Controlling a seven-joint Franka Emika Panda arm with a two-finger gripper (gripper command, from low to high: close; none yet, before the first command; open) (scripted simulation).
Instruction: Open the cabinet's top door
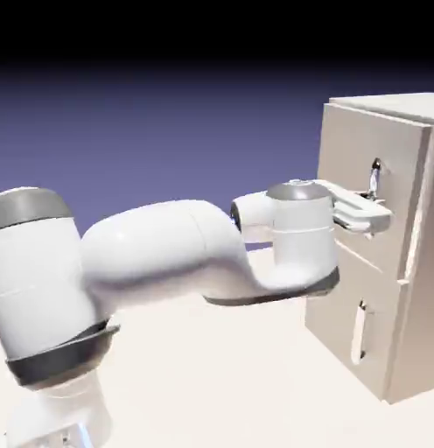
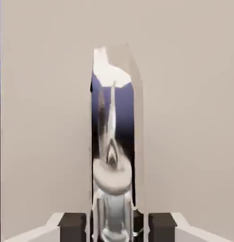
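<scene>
Grey-beige top door [image 1: 350,144], upper front of cabinet [image 1: 422,227], exterior view's right; likely stiff, swinging on hinges. Silver bar handle [image 2: 113,118], upright, probably slippery, best taken mid-bar. Hand [image 2: 117,228]: fingers open around it, one each side.

The arm [image 1: 159,254] is glossy white, built of smooth, rounded segments with dark grey bands. Its hand [image 1: 360,213] is white too, with dark, blocky fingertips [image 2: 161,227].
</scene>
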